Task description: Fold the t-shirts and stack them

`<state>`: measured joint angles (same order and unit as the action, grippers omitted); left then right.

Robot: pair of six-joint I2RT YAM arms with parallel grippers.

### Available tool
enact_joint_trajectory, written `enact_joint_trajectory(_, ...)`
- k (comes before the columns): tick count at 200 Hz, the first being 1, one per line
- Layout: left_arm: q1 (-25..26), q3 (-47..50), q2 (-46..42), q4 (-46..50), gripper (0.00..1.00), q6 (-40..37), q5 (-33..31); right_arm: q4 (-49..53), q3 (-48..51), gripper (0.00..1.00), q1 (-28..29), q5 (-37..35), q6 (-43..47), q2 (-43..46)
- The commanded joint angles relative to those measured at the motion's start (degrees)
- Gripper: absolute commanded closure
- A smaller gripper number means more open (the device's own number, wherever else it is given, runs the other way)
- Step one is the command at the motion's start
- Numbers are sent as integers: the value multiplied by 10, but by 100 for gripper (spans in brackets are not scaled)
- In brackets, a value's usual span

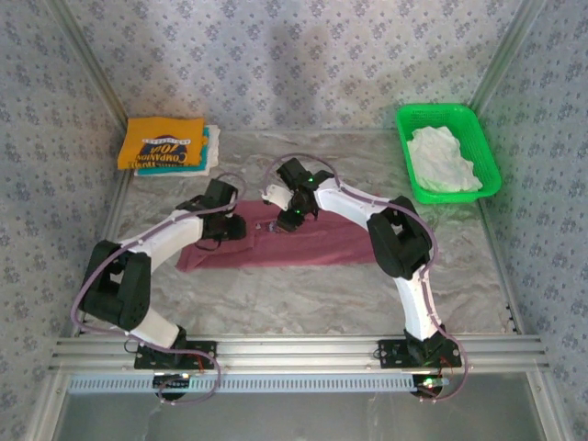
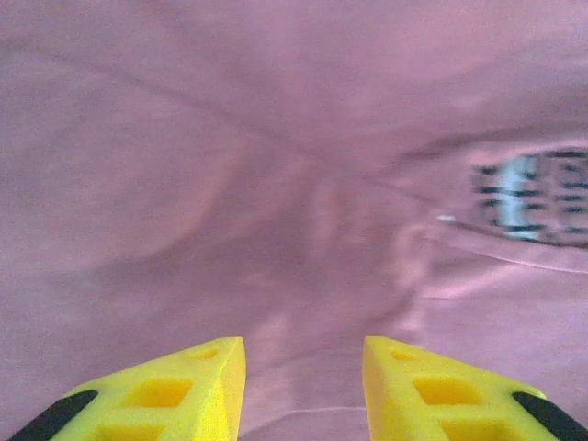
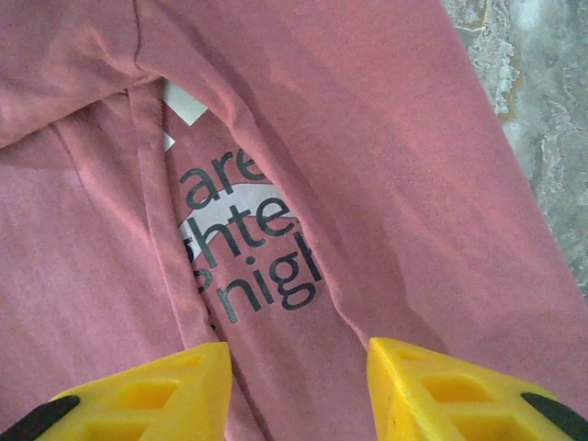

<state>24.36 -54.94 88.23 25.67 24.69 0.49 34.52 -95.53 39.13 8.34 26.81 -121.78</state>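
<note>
Maroon t-shirt (image 1: 276,241) on a grey marbled table (image 1: 303,294), between pale walls (image 1: 303,55) with a small floral print.
The maroon t-shirt bears dark lettering on a white patch. The yellow-orange t-shirt (image 1: 163,142) has dark-blue lettering, with a teal t-shirt (image 1: 207,147) edging out beneath. A white t-shirt (image 1: 443,158) fills the bright green mesh basket (image 1: 409,124). The left gripper (image 2: 303,349) and right gripper (image 3: 299,349) are yellow with black pads.

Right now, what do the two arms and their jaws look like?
Left arm and right arm match: white link shells, black joint housings, a lilac cable looping alongside each. Small green lights glow on the right one. Jaws are yellow wedges with square pockets and black outer strips.
</note>
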Motion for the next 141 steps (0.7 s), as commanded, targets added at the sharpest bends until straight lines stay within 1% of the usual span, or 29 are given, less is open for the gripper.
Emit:
enact_joint_trajectory(1,32,-21,32,7,62,4,3,-22,-11,55,-1,-6,4,-26)
enact_joint_trajectory(29,51,-35,80,-8,62,20,8,-25,-25,56,-5,-2,4,-42)
enact_joint_trajectory(54,61,-33,106,-19,62,27,9,-45,-18,57,-10,-1,4,-47)
enact_joint_trajectory(72,63,-32,115,-17,67,33,4,-49,-21,63,-15,0,4,-55)
enact_joint_trajectory(93,64,-30,103,1,74,41,-21,-50,-21,76,-16,0,8,-58)
enact_joint_trajectory(107,65,-28,89,11,76,41,-34,-52,-19,84,-16,2,10,-57)
enact_joint_trajectory(118,65,-31,79,25,82,41,-42,-54,-17,88,-16,1,13,-56)
enact_joint_trajectory(132,65,-34,69,41,89,41,-48,-56,-18,95,-16,-4,15,-55)
enact_joint_trajectory(141,65,-37,64,50,95,40,-50,-56,-18,97,-17,-4,15,-55)
